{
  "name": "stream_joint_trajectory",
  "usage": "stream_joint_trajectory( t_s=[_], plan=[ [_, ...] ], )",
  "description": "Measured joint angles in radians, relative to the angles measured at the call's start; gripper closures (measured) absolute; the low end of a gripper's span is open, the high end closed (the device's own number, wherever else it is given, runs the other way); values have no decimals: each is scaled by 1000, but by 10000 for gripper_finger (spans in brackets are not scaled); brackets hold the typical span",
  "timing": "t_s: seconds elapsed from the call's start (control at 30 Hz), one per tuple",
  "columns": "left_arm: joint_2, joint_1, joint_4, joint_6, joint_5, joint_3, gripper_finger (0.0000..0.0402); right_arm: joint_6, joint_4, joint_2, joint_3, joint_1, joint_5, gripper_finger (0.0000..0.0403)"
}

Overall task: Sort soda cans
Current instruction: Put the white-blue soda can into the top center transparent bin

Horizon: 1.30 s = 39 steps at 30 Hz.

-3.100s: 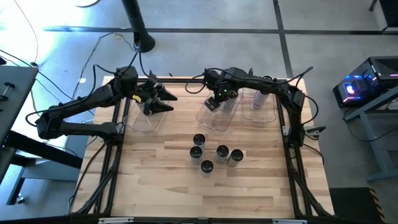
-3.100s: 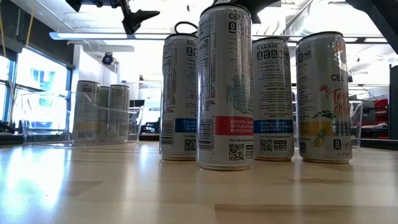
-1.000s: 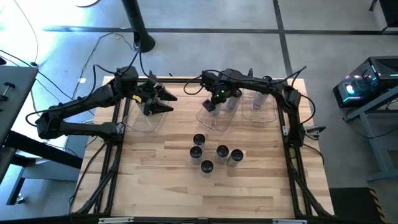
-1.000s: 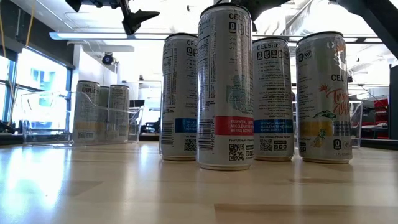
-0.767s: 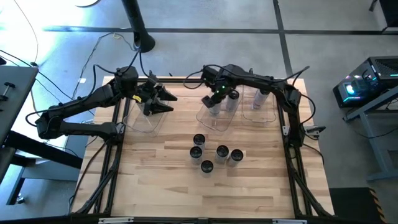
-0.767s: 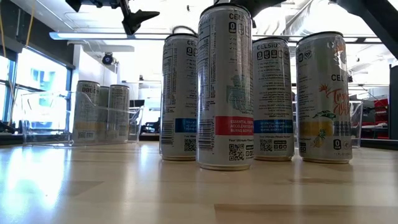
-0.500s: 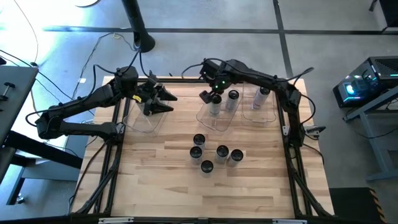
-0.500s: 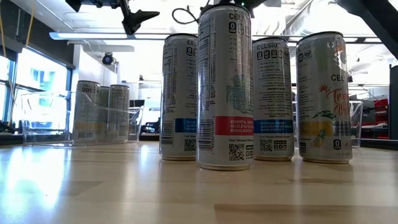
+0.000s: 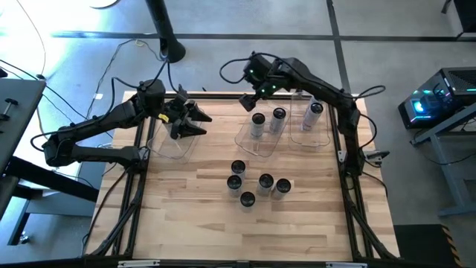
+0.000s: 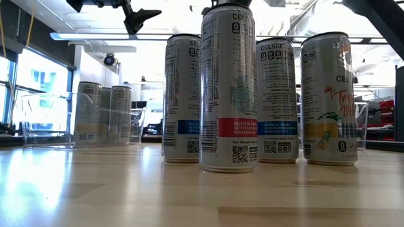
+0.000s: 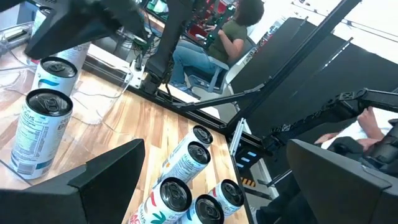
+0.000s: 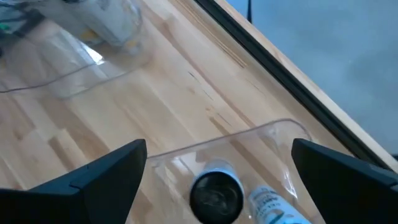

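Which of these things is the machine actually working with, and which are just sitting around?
Part of the job:
- five soda cans loose on the table
- two cans in the middle clear bin
- two cans in the right bin
- left bin
- right claw and left claw, both open and empty

Just around:
- computer with lit lights on a side stand
- seated person

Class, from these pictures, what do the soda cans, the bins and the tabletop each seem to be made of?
Soda cans: probably thin metal, glossy printed sides, dark rimmed tops.
Bins: clear plastic, it seems; the cans inside show through the walls.
Tabletop: wood, jointed pale strips with visible grain, and a slight sheen.
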Motion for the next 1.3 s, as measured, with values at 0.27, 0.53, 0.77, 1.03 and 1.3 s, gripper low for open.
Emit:
stream_joint_trajectory(
  t_s=[0.27, 0.53, 0.77, 1.03, 1.3],
  plan=[
    [0, 0, 0, 0, 0, 0, 17, -73, -1, 0, 30, 57, 18, 6],
    [0, 0, 1, 15, 22, 0, 17, -106, -20, 0, 30, 119, 66, 6],
    [0, 0, 0, 9, 27, 0, 17, -25, -35, 0, 30, 132, 39, 6],
    [0, 0, 0, 6, 28, 0, 17, -92, -38, 0, 29, 215, -235, 6],
    [0, 0, 0, 6, 28, 0, 17, -106, -56, 0, 29, 371, -237, 6]
  ],
)
